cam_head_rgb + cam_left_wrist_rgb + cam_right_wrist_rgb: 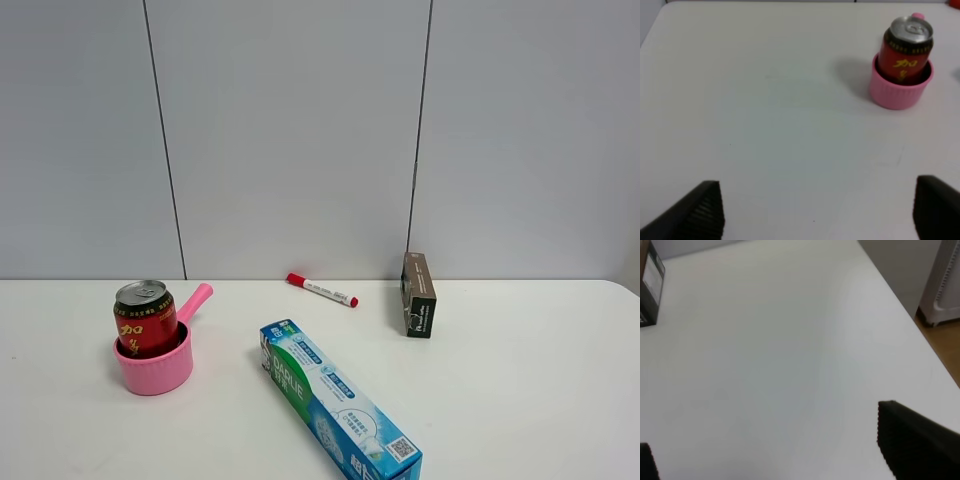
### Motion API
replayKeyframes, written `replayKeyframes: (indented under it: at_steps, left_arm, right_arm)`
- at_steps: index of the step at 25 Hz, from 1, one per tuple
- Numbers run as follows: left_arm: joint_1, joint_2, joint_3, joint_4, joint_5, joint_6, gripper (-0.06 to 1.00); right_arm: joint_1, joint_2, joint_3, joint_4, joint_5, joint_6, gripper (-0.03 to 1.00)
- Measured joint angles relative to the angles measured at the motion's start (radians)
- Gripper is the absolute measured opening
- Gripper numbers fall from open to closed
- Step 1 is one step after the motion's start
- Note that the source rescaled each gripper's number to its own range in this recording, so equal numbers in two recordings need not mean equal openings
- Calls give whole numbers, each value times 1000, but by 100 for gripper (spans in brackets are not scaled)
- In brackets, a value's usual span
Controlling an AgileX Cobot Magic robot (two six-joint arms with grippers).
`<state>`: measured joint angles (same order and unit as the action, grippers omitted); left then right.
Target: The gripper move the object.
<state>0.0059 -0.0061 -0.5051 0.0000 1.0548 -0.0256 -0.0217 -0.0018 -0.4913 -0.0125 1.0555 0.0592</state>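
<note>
Left wrist alone shows parted fingers [700, 212] near can [905, 52].

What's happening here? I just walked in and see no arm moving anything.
Nothing is held yet. The red can stands upright inside the pink saucepan on the white table. The left gripper is open over bare table, short of the can. The right gripper is open too, far off near the dark box.

My table [520, 400] holds the can [145, 318] standing inside the saucepan [155, 364] at nine o'clock. The toothpaste box [338, 403] lies at six, the marker [322, 289] at twelve, the small carton [418, 294] at two.
</note>
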Motion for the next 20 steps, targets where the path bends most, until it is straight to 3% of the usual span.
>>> replayKeyframes:
  at_steps: [20]
  left_arm:
    - [0, 0, 0, 0, 0, 0, 100]
  right_arm:
    - [0, 0, 0, -42, 0, 52, 95]
